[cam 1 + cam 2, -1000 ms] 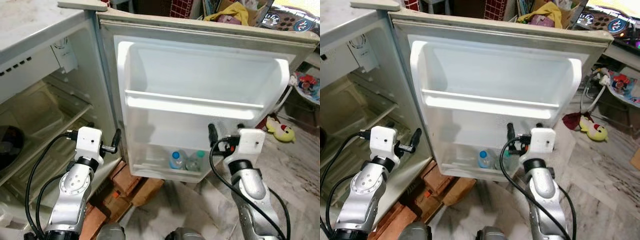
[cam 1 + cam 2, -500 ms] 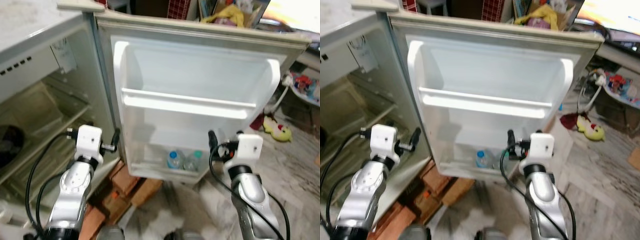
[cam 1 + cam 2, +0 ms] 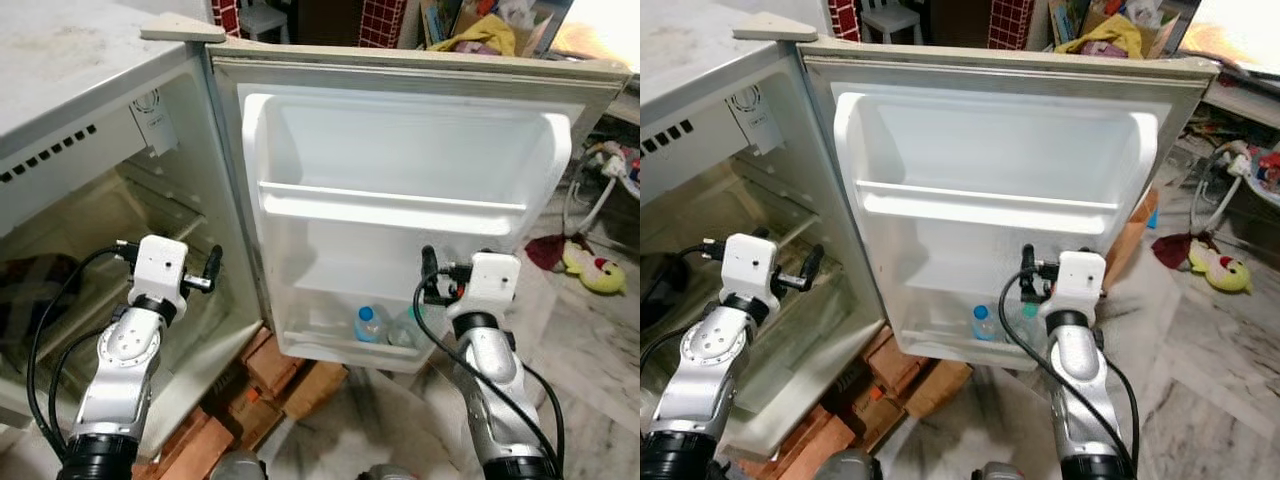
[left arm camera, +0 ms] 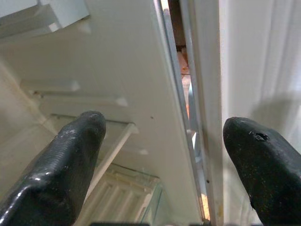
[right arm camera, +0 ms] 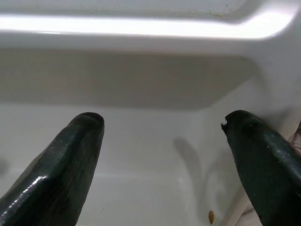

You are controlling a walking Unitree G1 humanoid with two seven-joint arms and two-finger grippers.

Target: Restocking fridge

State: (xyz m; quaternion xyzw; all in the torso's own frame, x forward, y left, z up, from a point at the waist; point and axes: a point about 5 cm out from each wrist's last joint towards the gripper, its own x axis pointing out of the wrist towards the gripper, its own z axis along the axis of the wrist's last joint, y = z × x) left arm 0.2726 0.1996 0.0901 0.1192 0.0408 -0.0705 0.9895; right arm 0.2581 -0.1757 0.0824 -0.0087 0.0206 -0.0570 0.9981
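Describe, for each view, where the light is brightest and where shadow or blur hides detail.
Left eye view: sharp; the upper right corner gleams brightest, the fridge interior sits dimmer. Right eye view: bright glare at the upper right corner. Left wrist view: left claw fingers close and soft. Right wrist view: glare along the shelf rail, shadow beneath it.
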